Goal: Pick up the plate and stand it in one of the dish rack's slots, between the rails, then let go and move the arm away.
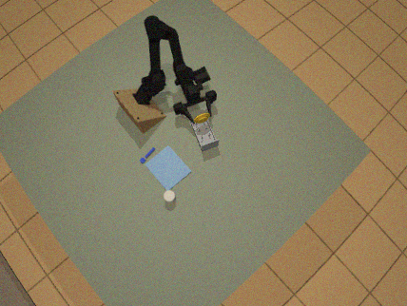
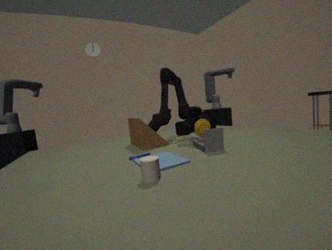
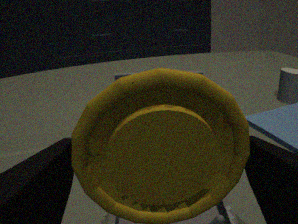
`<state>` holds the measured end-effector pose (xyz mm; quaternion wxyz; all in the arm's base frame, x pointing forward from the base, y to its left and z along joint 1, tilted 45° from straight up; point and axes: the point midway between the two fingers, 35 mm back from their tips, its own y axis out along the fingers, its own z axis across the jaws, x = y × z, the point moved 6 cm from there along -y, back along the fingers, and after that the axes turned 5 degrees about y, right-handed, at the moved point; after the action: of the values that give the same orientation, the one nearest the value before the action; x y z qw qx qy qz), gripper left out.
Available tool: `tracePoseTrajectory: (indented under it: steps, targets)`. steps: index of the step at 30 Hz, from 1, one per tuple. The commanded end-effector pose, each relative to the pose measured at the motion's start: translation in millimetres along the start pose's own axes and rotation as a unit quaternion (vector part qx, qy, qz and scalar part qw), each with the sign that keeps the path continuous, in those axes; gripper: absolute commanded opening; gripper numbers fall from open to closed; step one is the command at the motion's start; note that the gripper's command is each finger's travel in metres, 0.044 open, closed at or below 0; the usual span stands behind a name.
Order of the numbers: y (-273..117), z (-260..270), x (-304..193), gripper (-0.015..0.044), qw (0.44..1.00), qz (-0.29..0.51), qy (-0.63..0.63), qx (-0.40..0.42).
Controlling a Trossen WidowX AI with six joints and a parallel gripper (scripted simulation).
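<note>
The tool [image 1: 202, 117] [image 2: 202, 127] [image 3: 161, 148], fingers wide, is clamped on the yellow plate [image 1: 202, 118] [image 2: 202, 127] [image 3: 160, 150], upright above the near end of the grey rack [image 1: 209, 143] [image 2: 213, 140] [image 3: 252, 200]; it looks stiff and light, perhaps slippery, so opposite rim edges seem the right hold

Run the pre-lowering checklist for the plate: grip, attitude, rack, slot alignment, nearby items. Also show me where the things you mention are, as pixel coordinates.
1. Gripper [image 1: 201, 108] [image 3: 161, 148] closed on plate [image 1: 202, 118] [image 2: 202, 127] [image 3: 161, 155]: ok.
2. Plate on edge rather than flat: ok, roughly upright.
3. Plate over the dish rack [image 1: 209, 143] [image 2: 213, 140]: ok, above its end nearer the arm.
4. Plate lined up between rails: cannot tell; it hides the slot in the wrist view.
5. Cup-like cylinder [image 1: 169, 196] [image 2: 150, 168] [image 3: 289, 86] and blue mat [image 1: 168, 167] [image 2: 166, 160] [image 3: 280, 124] off the rack: ok.
</note>
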<state>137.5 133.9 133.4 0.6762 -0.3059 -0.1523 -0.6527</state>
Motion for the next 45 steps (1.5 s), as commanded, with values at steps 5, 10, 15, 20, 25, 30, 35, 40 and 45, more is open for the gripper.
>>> tracePoseTrajectory:
  steps: [5, 10, 15, 20, 25, 30, 35, 40, 45]
  targets:
    - [9.7, -5.6, -1.7, 0.0000, 1.000, 0.000, -0.003, -0.001]
    - [13.6, -6.7, -1.3, 0.0000, 1.000, 0.000, 0.000, 0.000]
    - [14.2, -7.5, -2.2, 0.0000, 1.000, -0.001, 0.006, 0.002]
    - [14.2, -10.5, -18.5, 0.0000, 1.000, -0.002, 0.011, 0.004]
    - [14.0, -7.6, -14.7, 0.0000, 1.000, 0.002, 0.011, 0.005]
    - [14.0, -7.2, -14.0, 0.0000, 1.000, 0.002, 0.011, 0.006]
    - [14.1, -7.6, -14.3, 0.0026, 1.000, 0.001, 0.011, 0.005]
    - [14.2, -8.1, -14.6, 0.0157, 1.000, 0.001, 0.011, 0.005]
    - [14.2, -8.1, -14.6, 0.0289, 1.000, 0.001, 0.011, 0.005]
